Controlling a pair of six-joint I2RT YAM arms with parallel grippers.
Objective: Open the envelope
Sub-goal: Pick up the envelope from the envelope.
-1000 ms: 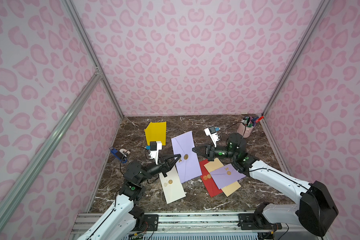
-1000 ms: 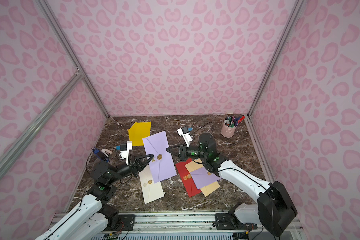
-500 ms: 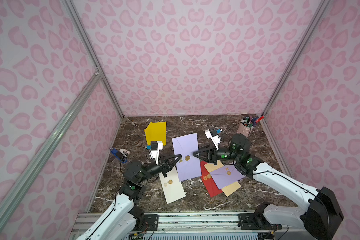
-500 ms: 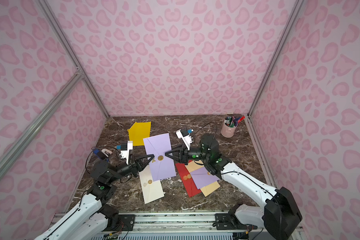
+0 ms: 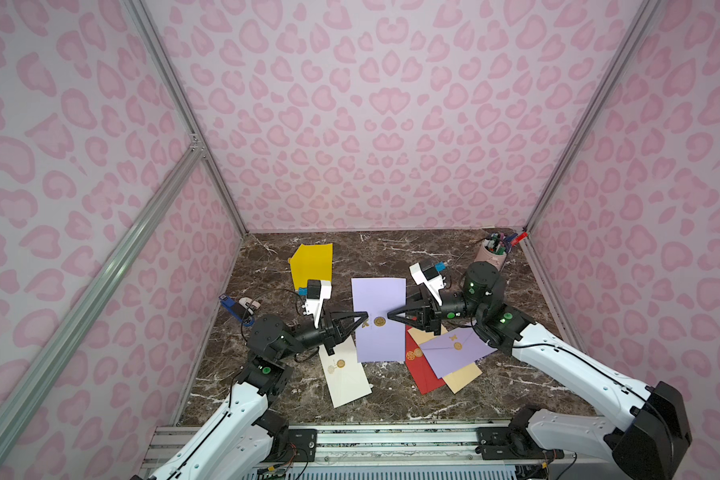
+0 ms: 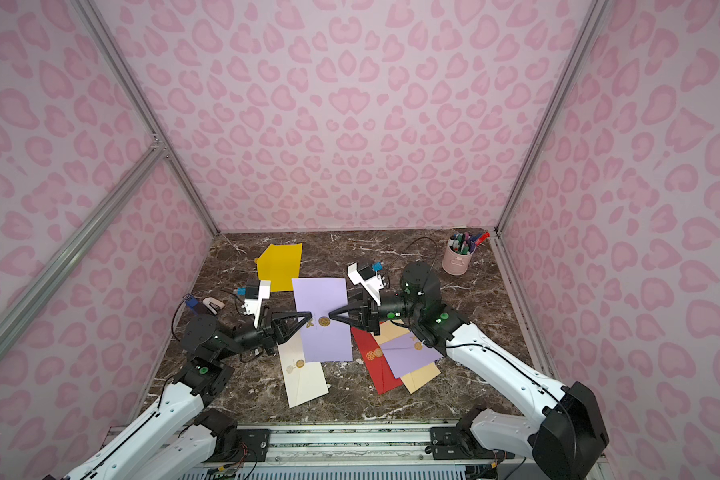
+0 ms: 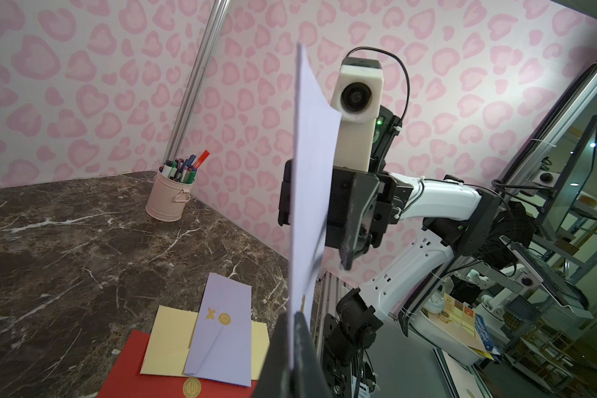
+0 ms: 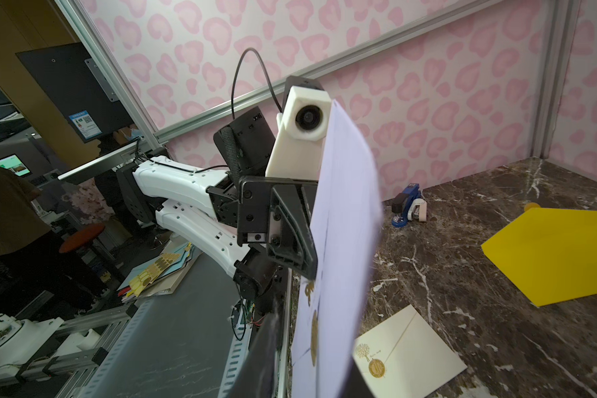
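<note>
The lavender envelope (image 5: 378, 349) now sits straighter than a second ago (gold seal (image 5: 378, 321) facing up). The left gripper (image 5: 366, 316) is clamped on its edge. The right gripper (image 5: 390, 316) does not pinch it yet.

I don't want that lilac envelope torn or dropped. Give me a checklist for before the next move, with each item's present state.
1. Left gripper clamped on lilac envelope: ok.
2. Right gripper straddling the envelope from the opposite side: ok.
3. Right grip actually tight: not ok, still closing.
4. Gold seal visible in both top views: ok.
5. Envelope opened: not ok, seal looks in place.
6. Pen cup clear of both grippers: ok.
</note>
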